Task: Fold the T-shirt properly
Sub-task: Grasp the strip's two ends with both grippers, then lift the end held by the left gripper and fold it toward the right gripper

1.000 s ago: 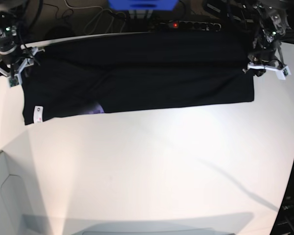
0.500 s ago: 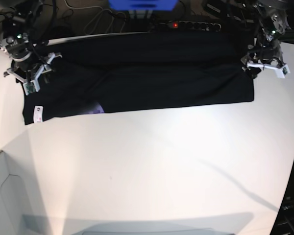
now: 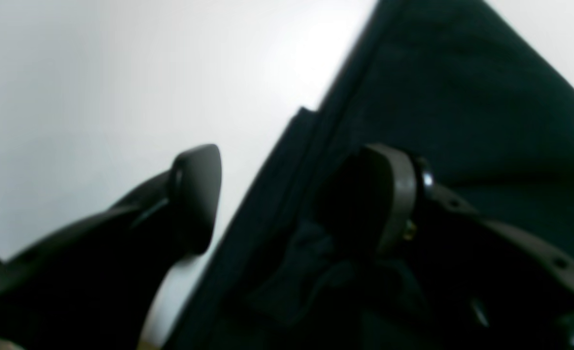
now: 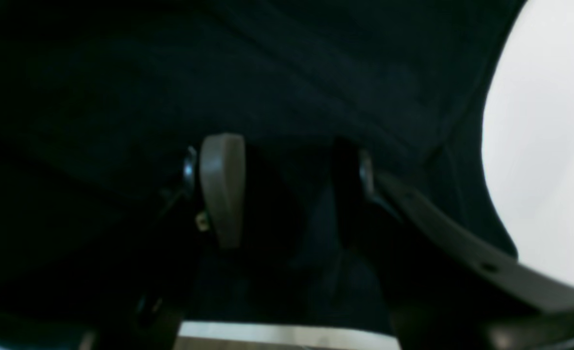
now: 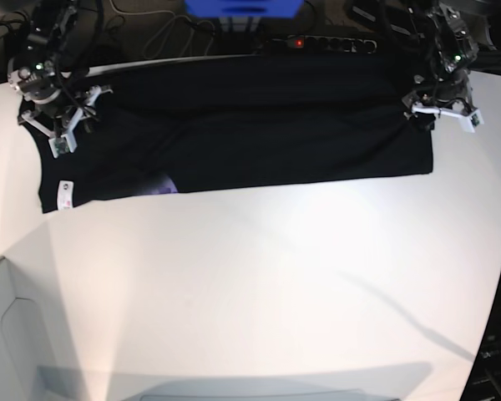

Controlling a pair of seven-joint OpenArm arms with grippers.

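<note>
The black T-shirt lies as a long folded band across the back of the white table. Its white label and a sliver of purple print show near the front left corner. My left gripper hovers at the band's right end. In the left wrist view it is open astride the shirt's hem, one finger over bare table and the other over cloth. My right gripper is over the left end, open, with only dark cloth beneath its fingers.
A power strip with a red light, cables and a blue object sit just behind the table's far edge. A white bin stands at the front left. The table's curved edge runs down the right side.
The left gripper has opened and let go of the shirt's right end, shifting slightly back and inward. The right arm has moved from the table's left edge inward over the shirt.
</note>
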